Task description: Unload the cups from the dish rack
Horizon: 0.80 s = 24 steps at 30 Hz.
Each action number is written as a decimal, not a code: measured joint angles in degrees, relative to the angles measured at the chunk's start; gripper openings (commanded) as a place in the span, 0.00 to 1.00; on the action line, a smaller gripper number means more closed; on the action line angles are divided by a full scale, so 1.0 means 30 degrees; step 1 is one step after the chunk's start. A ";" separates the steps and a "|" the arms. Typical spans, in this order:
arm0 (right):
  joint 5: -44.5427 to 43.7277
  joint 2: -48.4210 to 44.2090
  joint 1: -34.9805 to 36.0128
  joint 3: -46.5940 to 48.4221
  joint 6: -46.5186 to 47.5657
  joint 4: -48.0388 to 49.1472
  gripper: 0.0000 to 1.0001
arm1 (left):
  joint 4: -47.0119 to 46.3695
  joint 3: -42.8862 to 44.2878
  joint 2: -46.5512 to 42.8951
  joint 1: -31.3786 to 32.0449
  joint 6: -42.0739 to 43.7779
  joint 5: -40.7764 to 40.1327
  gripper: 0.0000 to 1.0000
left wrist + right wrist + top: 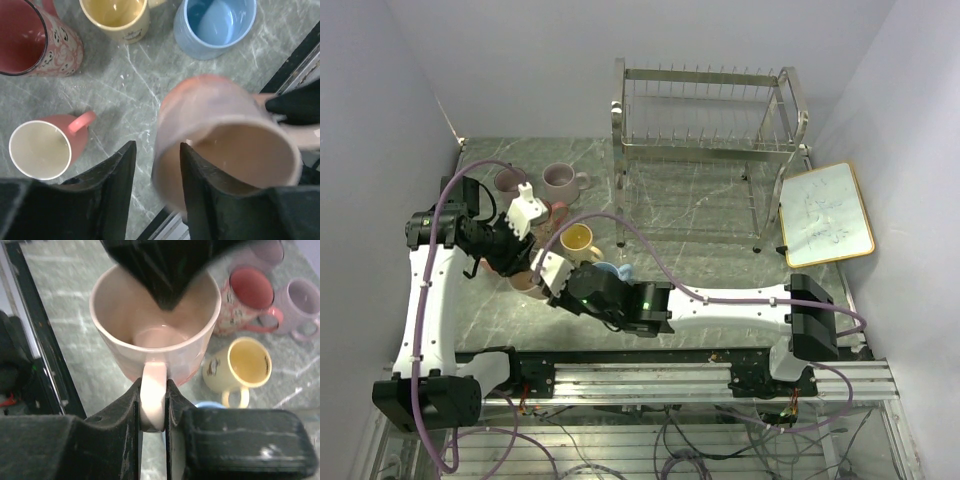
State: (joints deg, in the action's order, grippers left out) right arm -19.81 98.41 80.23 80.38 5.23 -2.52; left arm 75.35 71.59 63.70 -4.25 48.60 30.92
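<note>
My right gripper (153, 385) is shut on the handle of a pale pink mug (155, 335), which it holds upright at the near left (528, 284). My left gripper (157, 146) is open. Its jaws straddle that mug's rim (225, 150), one finger inside and one outside, with a gap showing. Other cups stand on the table: pale yellow (117, 17), light blue (215, 25), red-pink patterned (35, 40), salmon (45, 147) and two mauve (560, 180) (508, 182). The chrome dish rack (705, 150) stands at the back with no cups in it.
A gold-framed whiteboard (828, 212) leans at the right of the rack. The black rail along the table's near edge (295, 70) lies just beside the held mug. Purple cables loop over both arms.
</note>
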 measured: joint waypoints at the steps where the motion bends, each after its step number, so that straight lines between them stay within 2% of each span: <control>1: -0.0109 -0.0211 -0.0007 -0.0576 -0.0138 0.0087 0.00 | -0.0015 0.0073 -0.0058 0.0000 -0.0095 0.0146 0.65; 3: -0.0576 -0.0809 -0.0066 -0.2106 -0.0466 0.0153 0.00 | -0.0226 0.0270 -0.0240 0.0007 -0.0430 0.0306 0.80; 8: -0.1268 -0.3643 -0.0736 -0.5938 -0.2004 -0.0131 0.00 | -0.1807 0.0299 -0.1093 0.0007 -0.2047 0.0182 0.98; 16: -0.2535 -1.0622 -0.3723 -1.0236 -0.5406 0.0576 0.00 | -0.5348 -0.0299 -0.1807 0.0007 -0.5027 -0.1180 0.99; 24: -0.4342 -1.2400 -0.5887 -1.5351 -0.8109 0.0539 0.00 | -1.0914 -0.3657 -0.3337 0.0007 -0.9231 -0.4342 1.00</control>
State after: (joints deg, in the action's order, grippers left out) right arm -32.84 61.21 62.57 34.33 -19.09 -0.91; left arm 42.61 60.62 53.69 -4.23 20.91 17.89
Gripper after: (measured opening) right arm 0.165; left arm 0.999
